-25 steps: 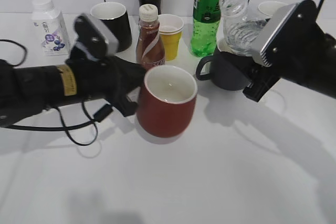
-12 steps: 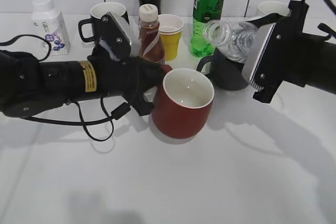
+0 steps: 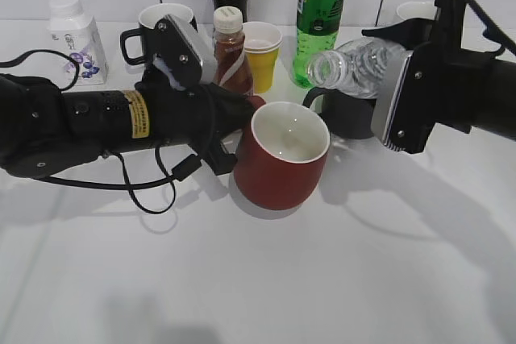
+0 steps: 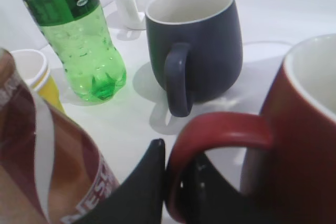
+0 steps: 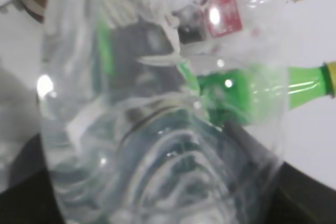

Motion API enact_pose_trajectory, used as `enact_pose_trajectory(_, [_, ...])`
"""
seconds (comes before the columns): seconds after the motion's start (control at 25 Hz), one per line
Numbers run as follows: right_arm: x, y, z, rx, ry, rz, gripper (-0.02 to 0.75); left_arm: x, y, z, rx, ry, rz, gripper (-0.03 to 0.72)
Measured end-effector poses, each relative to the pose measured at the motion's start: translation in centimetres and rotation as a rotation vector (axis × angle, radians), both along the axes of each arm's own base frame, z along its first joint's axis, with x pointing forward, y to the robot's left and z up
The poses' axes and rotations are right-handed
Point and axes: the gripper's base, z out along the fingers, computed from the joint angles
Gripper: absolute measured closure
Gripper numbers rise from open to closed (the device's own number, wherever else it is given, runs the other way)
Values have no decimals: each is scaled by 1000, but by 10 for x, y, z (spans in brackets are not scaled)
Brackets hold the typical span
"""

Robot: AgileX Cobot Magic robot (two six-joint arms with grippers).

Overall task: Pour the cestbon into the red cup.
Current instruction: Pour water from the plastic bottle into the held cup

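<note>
The red cup (image 3: 280,165) is held tilted above the table's middle, white inside. My left gripper (image 4: 176,182) is shut on its loop handle (image 4: 220,129), seen close in the left wrist view; in the exterior view the gripper (image 3: 234,130) sits at the cup's left. My right gripper (image 3: 403,98) holds the cestbon (image 3: 351,66), a clear ribbed bottle, tipped sideways with its open mouth pointing left, just above and right of the cup's rim. The bottle (image 5: 157,129) fills the right wrist view and hides the jaws. Its green label is hidden.
A dark grey mug (image 3: 347,114) stands behind the cup, under the bottle. A green soda bottle (image 3: 318,22), a yellow paper cup (image 3: 262,54), a brown bottle (image 3: 228,54), a black mug (image 3: 157,26) and a white milk bottle (image 3: 72,38) line the back.
My right gripper has tipped the cestbon from a slant to nearly level and brought its mouth down towards the cup. My left gripper has moved the red cup to the right.
</note>
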Motion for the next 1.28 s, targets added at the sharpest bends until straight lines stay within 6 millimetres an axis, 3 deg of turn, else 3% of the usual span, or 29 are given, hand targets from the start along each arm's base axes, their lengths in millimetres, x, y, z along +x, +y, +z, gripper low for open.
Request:
enact_pose_trajectory(0.52, [2,3,10,-69,-157,48,261,-1,-2,3,-31,-14,-15,629])
enact_pose_trajectory(1.28, [7,8,18,-130,-243,94,261,-1,-2,3,-31,-14,-15,629])
